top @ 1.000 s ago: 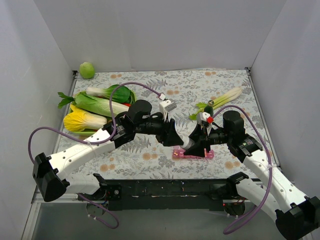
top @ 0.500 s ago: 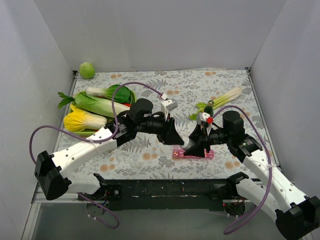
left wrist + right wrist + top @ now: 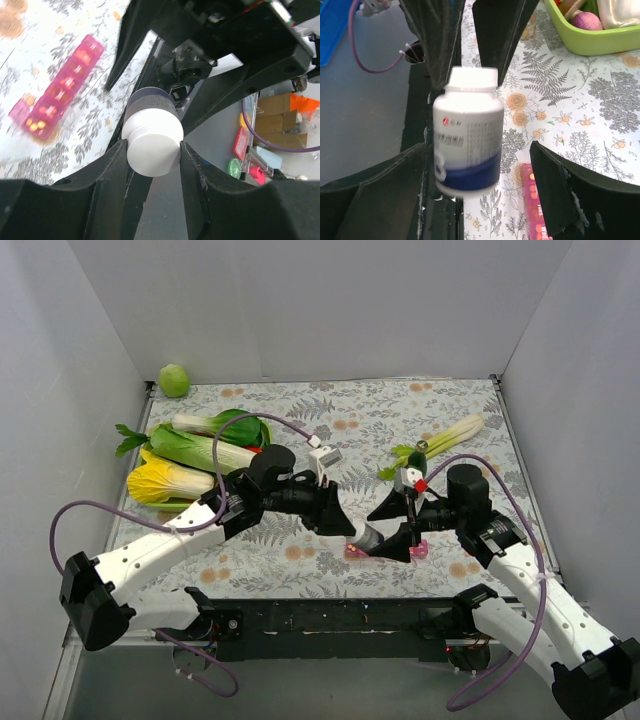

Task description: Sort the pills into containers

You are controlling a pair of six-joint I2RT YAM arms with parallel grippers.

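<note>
Swapping hands, prob.: left end effector (image 3: 153, 146) clamped on white plastic pill bottle (image 3: 467, 140), right end effector (image 3: 477, 147) spread apart; next needs putting down to the left.

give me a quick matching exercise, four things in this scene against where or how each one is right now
Things
1. pill bottle
2. pill organizer
3. right gripper
4. green tray

States
a. pink, lying on the table
b. open, fingers spread either side of the bottle
c. holds vegetables
d. white cap clamped in the left gripper

Pairs: 1-d, 2-a, 3-b, 4-c
</note>
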